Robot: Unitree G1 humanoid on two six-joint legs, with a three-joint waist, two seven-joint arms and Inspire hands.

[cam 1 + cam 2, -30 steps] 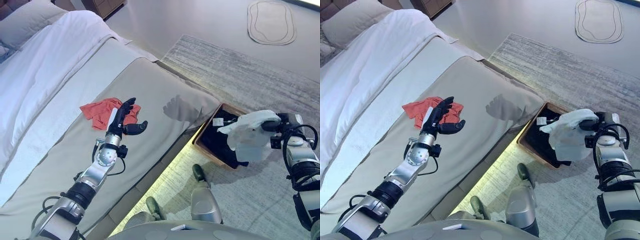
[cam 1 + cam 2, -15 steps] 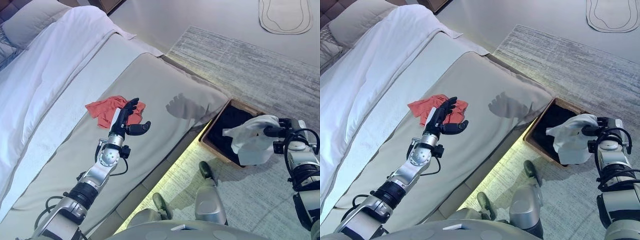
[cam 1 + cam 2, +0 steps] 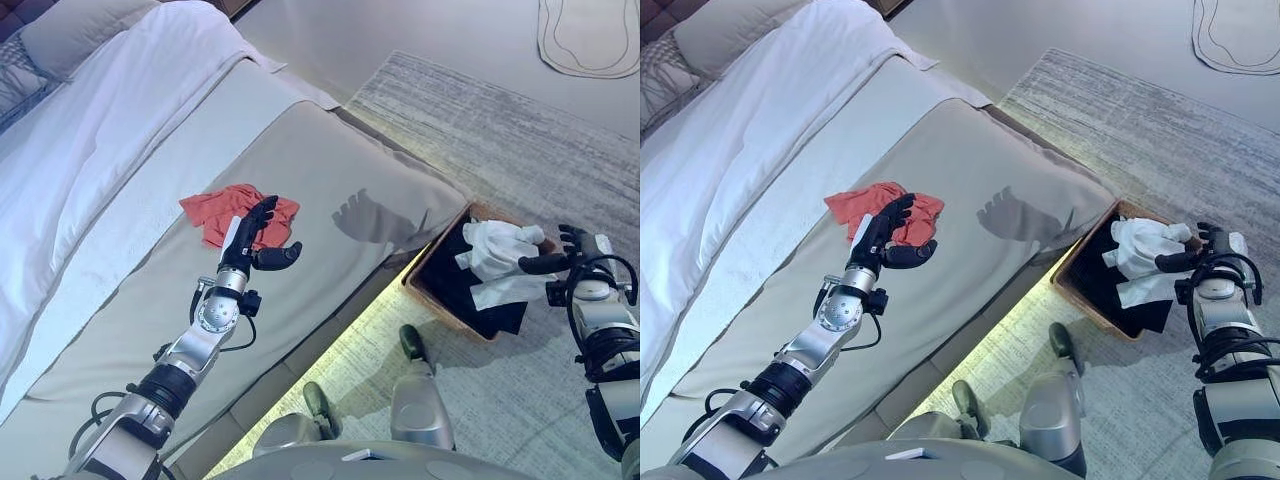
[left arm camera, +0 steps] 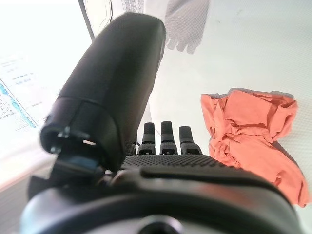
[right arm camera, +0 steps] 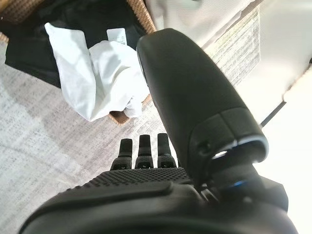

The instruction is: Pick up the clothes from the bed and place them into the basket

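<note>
Here, found 1 red garment crumpled on the beige cover of the bed, near the foot-end corner and well in from the side edge. Saw the left hand raised well above the bed, fingers straight and apart, thumb out to the side, clasping nothing. Noted the basket on the grey rug just beside the bed's foot corner, with dark clothing inside. Saw a white garment lying in the basket over the dark clothing, partly draped across its far rim. Found the right hand just beside that rim, fingers extended and loose, touching or nearly touching the white cloth: could not tell which.
</note>
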